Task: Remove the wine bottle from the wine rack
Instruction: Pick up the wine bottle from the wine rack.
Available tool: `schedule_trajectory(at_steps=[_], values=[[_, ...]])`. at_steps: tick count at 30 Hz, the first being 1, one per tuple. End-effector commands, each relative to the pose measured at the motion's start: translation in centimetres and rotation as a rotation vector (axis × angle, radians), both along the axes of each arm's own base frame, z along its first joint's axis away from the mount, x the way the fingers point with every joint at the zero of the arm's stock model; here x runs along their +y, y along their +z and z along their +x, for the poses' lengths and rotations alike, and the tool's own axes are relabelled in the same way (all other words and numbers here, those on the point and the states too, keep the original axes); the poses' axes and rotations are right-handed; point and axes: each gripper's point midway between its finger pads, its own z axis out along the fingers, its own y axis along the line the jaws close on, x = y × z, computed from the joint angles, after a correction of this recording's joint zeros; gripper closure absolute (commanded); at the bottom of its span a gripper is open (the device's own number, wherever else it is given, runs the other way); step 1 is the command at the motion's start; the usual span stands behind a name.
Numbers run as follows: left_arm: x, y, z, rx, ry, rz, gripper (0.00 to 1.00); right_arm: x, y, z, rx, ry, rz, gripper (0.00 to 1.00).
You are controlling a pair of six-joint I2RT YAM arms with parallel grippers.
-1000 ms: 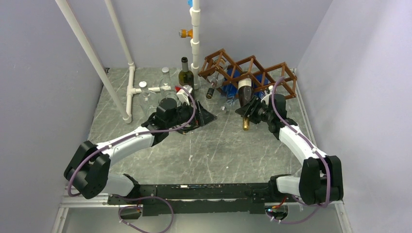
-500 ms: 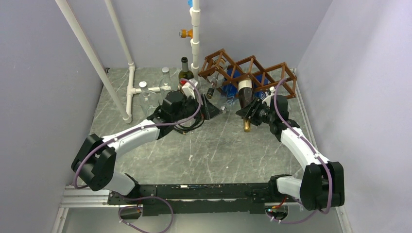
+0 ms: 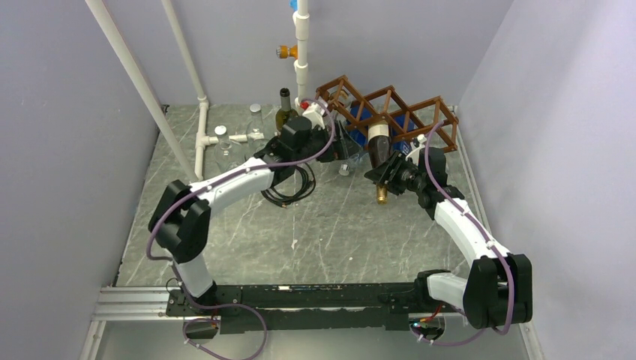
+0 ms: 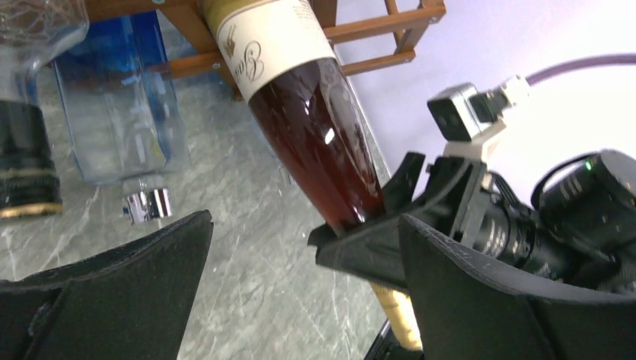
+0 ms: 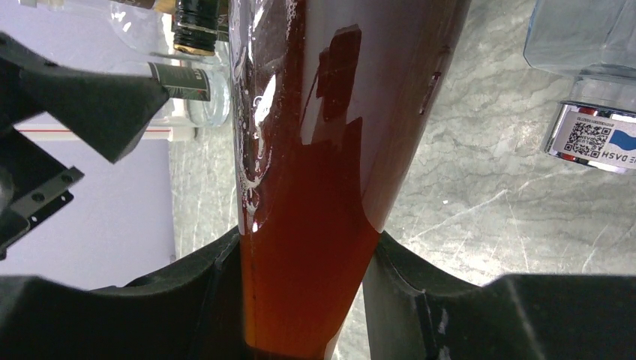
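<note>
The wine bottle (image 4: pixel 315 127) lies in a cell of the rack (image 4: pixel 382 21), at the far right of the table (image 3: pixel 337 225). Its base end is inside the lattice and its neck slants out toward the near side. It is clamped where the glass narrows by the right gripper (image 5: pixel 304 251), which is closed on both sides of it. The left gripper (image 4: pixel 300 225) is spread wide and empty, held just left of the bottle with its jaws facing it.

The step in hand is judged to be the draw-out. It is best done along the bottle's own axis, toward the near side, so that the body is not levered against the slats and the rack is not dragged along. Because the grip sits on tapering, glossy glass, slip is a risk. Support under the body from the left gripper would be well placed once the bottle comes free of the cell.

Little room is left on the left. A blue bottle (image 4: pixel 112 105) lies just beside, its silver cap (image 4: pixel 146 204) poking out, and a dark bottle neck (image 4: pixel 26 165) is seen beyond it. A green bottle (image 3: pixel 284 112) stands upright further left, near the white pipes (image 3: pixel 301 45).
</note>
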Motion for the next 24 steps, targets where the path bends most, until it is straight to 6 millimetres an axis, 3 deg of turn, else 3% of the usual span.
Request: schedule_trajectory(at_steps=[1, 9, 18, 24], values=[[-1.6, 1.1, 2.2, 0.028, 0.043, -0.015, 0.0, 0.6, 9.0, 1.9, -0.375, 0.047, 0.041, 1.0], [-5.3, 0.1, 4.5, 0.074, -0.024, -0.024, 0.0, 0.7, 9.1, 1.7, -0.383, 0.056, 0.042, 1.0], [-7.5, -2.4, 5.4, 0.143, -0.07, -0.025, 0.0, 1.1, 9.6, 1.3, -0.392, 0.086, 0.054, 1.0], [-8.5, -1.9, 5.7, 0.154, -0.071, -0.07, 0.0, 1.3, 9.4, 1.0, -0.387, 0.106, 0.045, 1.0]])
